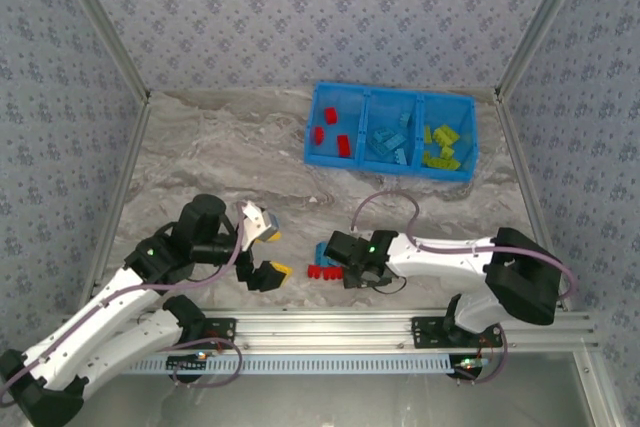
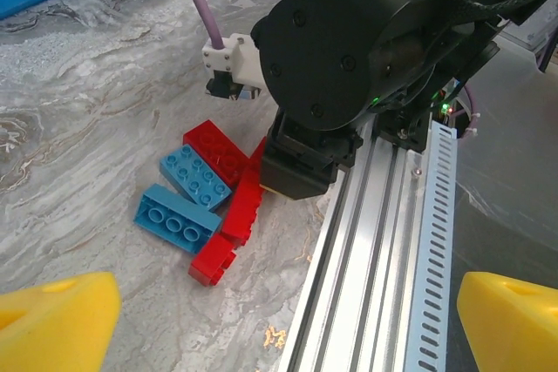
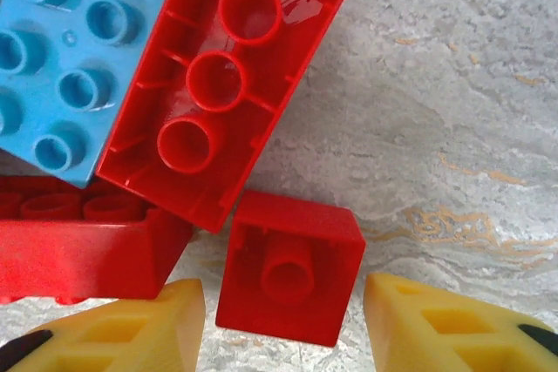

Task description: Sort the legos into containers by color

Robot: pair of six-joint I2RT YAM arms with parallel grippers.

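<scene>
Straddling a small square red plastic brick [image 3: 289, 272] beside the near-edge pile [image 2: 244, 206], with the right gripper [image 3: 292, 324] half open — best pinched squarely, clear of close neighbours, then lifted toward the bright blue three-compartment plastic tray [image 1: 380, 164]. Nothing in the left gripper [image 1: 266, 247], which is agape. Counted in pile: roughly four red, two light blue (three red already binned).
</scene>
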